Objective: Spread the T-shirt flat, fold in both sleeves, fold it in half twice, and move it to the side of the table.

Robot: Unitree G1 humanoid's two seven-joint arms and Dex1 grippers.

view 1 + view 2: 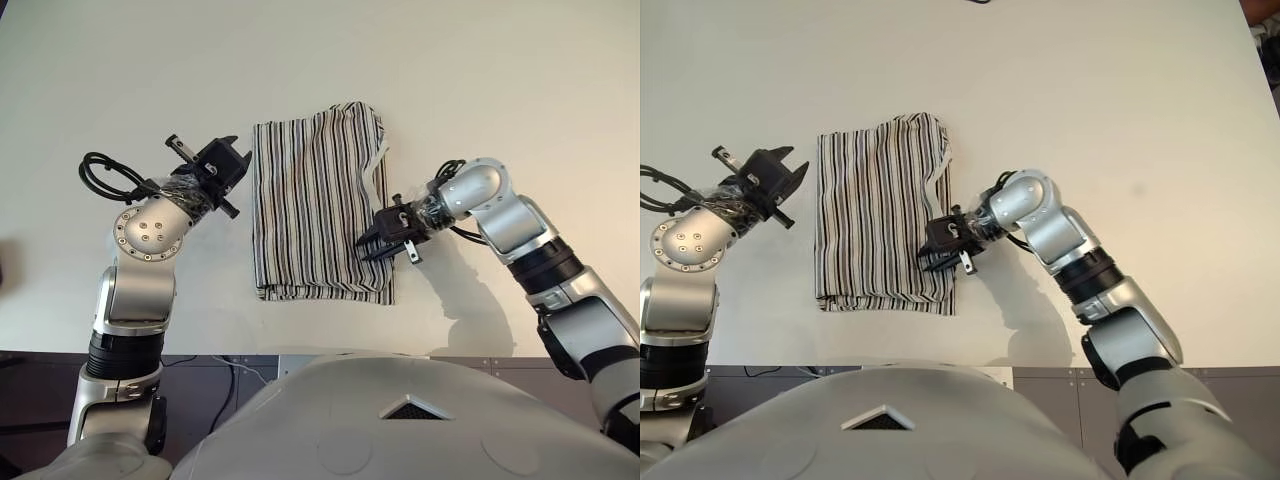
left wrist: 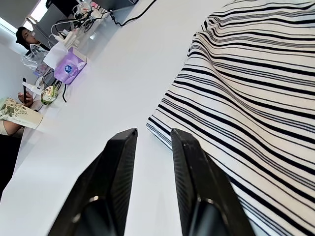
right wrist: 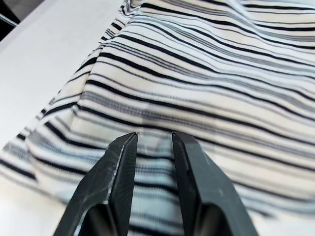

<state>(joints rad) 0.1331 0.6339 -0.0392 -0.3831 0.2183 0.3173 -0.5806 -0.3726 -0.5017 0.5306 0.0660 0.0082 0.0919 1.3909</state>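
Left eye view is showing the left gripper [image 1: 238, 176] hovering just beside the left edge of the T-shirt [image 1: 312, 205], fingers slightly apart and gripping nothing. The striped T-shirt is lying folded into a long rectangle in the middle of the bench [image 1: 520, 80]. The right gripper [image 1: 370, 245] is sitting over its right edge, toward the near end, fingers narrowly apart.

Silver-grey arms [image 1: 520, 230], black two-finger grippers.
Left gripper [image 1: 240, 165] and right gripper [image 1: 366, 248]: clear-taped wrists, looping black cables [image 1: 105, 178], screws on the left elbow disc [image 1: 150, 232], black joint bands.
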